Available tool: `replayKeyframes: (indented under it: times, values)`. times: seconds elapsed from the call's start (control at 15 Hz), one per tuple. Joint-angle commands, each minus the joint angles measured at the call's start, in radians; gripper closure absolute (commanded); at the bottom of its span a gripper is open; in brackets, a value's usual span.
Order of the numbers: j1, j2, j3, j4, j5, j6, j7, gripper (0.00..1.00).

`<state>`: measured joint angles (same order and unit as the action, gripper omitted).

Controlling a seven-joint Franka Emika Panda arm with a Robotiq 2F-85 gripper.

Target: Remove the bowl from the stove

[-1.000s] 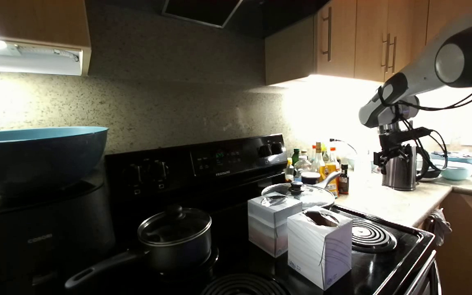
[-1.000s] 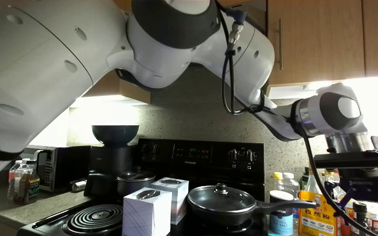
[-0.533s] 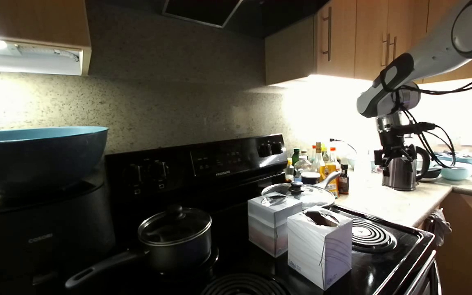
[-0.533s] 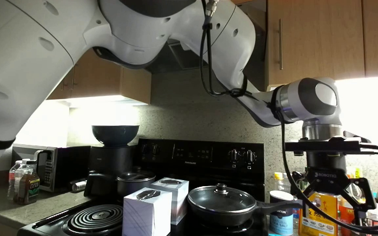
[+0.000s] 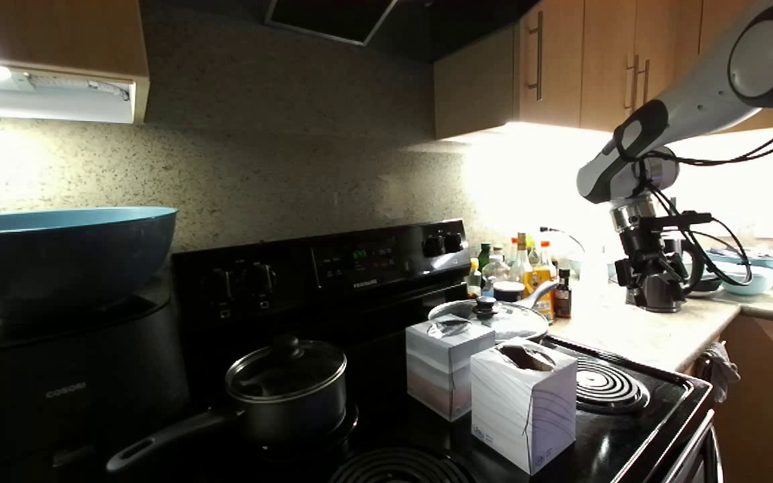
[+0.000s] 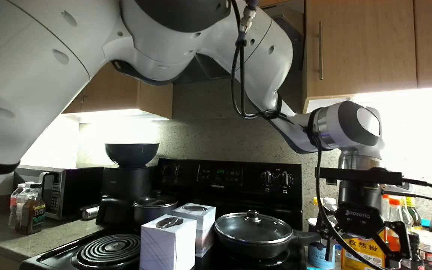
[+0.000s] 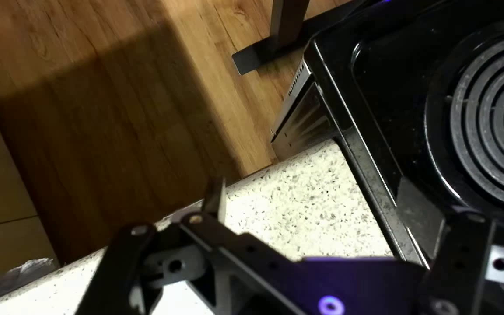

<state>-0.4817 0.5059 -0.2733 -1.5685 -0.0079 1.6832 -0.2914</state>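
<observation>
A pale bowl shows; it is on the counter behind my gripper. The black stove (image 5: 628, 429) shows in both exterior views (image 6: 225, 187); its corner and a bare coil show in the wrist view (image 7: 392, 87). A shallow dark pan with a shiny glass lid (image 6: 253, 232) sits on a back burner, also in an exterior view (image 5: 494, 325). A dark lidded pot (image 5: 289, 406) sits on the other back burner. My gripper (image 6: 362, 255) is open and empty, beside the stove beyond the pan's handle. In the wrist view my gripper (image 7: 317, 205) is over the counter, one finger over the stove's edge.
Two tissue boxes (image 5: 450, 365) (image 5: 524, 409) stand on the stovetop. Bottles and jars (image 6: 364, 245) crowd the counter around my gripper, near the pan's handle. A kettle (image 5: 674, 305) stands behind the gripper. A large teal basin (image 5: 64, 261) sits on an air fryer.
My gripper has moved toward the stove, from the right toward the pan's handle, and tilted. It stays open. The pan, pot and boxes have not moved.
</observation>
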Motion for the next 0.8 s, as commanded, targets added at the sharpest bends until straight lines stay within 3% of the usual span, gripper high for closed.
replayKeyframes:
  times: [0.0,0.73]
  values:
    - [-0.019,0.06,0.02,0.071,-0.004,-0.006,-0.075,0.0]
    - [-0.03,0.271,0.013,0.259,-0.094,0.12,-0.078,0.0]
